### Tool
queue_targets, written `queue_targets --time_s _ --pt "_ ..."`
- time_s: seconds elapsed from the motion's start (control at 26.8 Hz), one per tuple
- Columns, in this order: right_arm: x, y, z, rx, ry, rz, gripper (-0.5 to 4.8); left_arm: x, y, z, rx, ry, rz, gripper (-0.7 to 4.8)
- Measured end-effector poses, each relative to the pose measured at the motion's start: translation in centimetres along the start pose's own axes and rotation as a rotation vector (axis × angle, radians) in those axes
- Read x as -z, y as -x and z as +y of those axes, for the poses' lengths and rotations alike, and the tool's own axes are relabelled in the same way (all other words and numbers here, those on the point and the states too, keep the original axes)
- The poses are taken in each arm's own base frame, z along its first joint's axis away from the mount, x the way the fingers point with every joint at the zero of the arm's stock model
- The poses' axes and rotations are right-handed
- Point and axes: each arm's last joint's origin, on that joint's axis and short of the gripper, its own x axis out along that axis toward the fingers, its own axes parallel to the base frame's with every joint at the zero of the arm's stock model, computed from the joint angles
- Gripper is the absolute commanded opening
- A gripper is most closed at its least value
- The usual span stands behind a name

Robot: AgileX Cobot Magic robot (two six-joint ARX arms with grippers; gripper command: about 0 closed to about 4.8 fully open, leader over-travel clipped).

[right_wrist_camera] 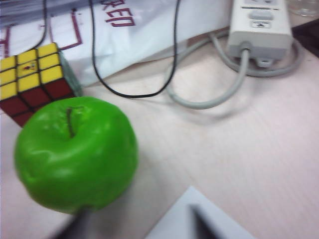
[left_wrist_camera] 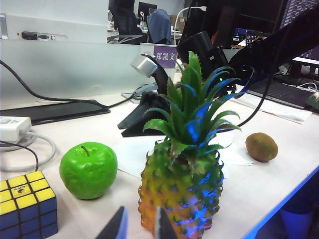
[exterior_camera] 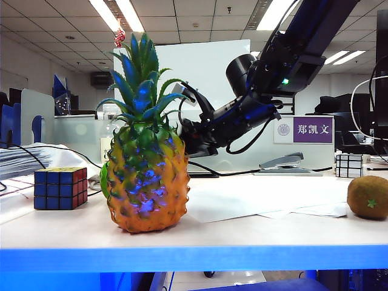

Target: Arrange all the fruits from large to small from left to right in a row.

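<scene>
Apple (exterior_camera: 103,180) mostly hidden behind pineapple (exterior_camera: 147,182) in exterior view, only a green sliver at pineapple's 9 o'clock edge. Kiwi (exterior_camera: 368,197) cut off by frame edge at 3 o'clock, well apart from pineapple. Rubik's cube (exterior_camera: 59,188) on bench (exterior_camera: 242,233) at pineapple's 9 o'clock, small black-and-white cube (exterior_camera: 351,165) far back at 2 o'clock.

Right gripper (right_wrist_camera: 139,224): only blurred dark fingertips (right_wrist_camera: 75,226) show in right wrist view, jaws apart, one fingertip touching or overlapping the apple (right_wrist_camera: 76,154) edge, the other over white paper (right_wrist_camera: 199,219); cannot tell if anything is gripped. In exterior view the right arm reaches down across the middle, its tip hidden behind the pineapple body.

Left gripper (left_wrist_camera: 138,225): two fingertips barely in frame in left wrist view, narrow gap, holding nothing, held well above the table; cannot tell if fully closed. Apple (left_wrist_camera: 88,169) upright, between Rubik's cube (left_wrist_camera: 26,204) and pineapple. Kiwi (left_wrist_camera: 261,147) at pineapple's 3 o'clock.
</scene>
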Motion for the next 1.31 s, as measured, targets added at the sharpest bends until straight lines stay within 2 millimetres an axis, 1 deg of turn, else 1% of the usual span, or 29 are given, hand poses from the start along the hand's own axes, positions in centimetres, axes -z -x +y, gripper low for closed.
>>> queue_targets --time_s 0.04,0.07,0.26,0.34,0.41,0.52,0.56,0.6,0.67,0.78,0.82,0.93,1.04,1.16,1.19,1.23,1.27,1.31 --pt "0.0 0.0 0.0 -0.007 -0.004 -0.001 4.71 0.0 0.0 0.0 0.000 0.000 0.000 0.85" --pt "0.0 0.0 0.1 -0.025 -0.010 -0.007 4.79 0.0 0.0 0.0 0.000 0.000 0.000 0.85" --pt "-0.1 0.0 0.3 -0.111 -0.032 -0.029 4.79 0.0 0.0 0.0 0.000 -0.005 0.000 0.85" --pt "-0.5 0.0 0.4 -0.139 -0.050 -0.029 4.79 0.0 0.0 0.0 0.000 -0.008 0.000 0.85" --pt "-1.7 0.1 0.2 -0.162 -0.052 -0.036 4.79 0.0 0.0 0.0 0.000 -0.008 0.000 0.85" --pt "-4.1 0.5 -0.2 -0.184 -0.039 -0.056 4.79 0.0 0.0 0.0 0.000 -0.009 0.000 0.85" --pt "-4.4 0.4 -0.4 -0.188 -0.038 -0.058 4.79 0.0 0.0 0.0 0.000 -0.009 0.000 0.85" --pt "-4.6 0.2 -0.6 -0.199 -0.045 -0.054 4.79 0.0 0.0 0.0 0.000 -0.009 0.000 0.85" --pt "-4.1 -0.5 -0.6 -0.216 -0.061 -0.028 4.79 0.0 0.0 0.0 0.000 -0.010 0.000 0.85" --pt "-3.6 -1.2 -0.2 -0.218 -0.064 0.002 4.79 0.0 0.0 0.0 0.000 -0.011 0.000 0.85" --pt "-3.5 -1.5 -0.2 -0.194 -0.049 0.014 4.79 0.0 0.0 0.0 0.000 -0.011 0.000 0.85" --pt "-3.5 -1.5 -0.3 -0.147 -0.029 0.025 4.79 0.0 0.0 0.0 0.000 -0.011 0.000 0.85" --pt "-3.9 -1.0 -0.6 -0.118 -0.020 0.020 4.79 0.1 0.0 0.0 -0.011 -0.011 0.008 0.85" --pt "-5.5 0.2 -0.5 -0.043 0.013 0.003 4.79 0.3 0.0 0.2 -0.065 -0.004 0.022 0.89" --pt "-6.4 1.2 -0.6 0.010 0.033 -0.012 4.79 0.3 0.0 0.3 -0.081 -0.005 0.018 0.89" --pt "-6.9 1.9 -0.8 0.041 0.041 -0.023 4.79 0.2 0.0 0.3 -0.084 -0.001 0.014 0.89" --pt "-7.9 3.5 -1.2 0.082 0.050 -0.050 4.79 0.0 0.0 0.3 -0.090 0.011 -0.010 0.89" --pt "-8.3 4.2 -1.4 0.098 0.045 -0.062 4.79 -0.3 0.0 0.3 -0.102 0.031 -0.033 0.89"
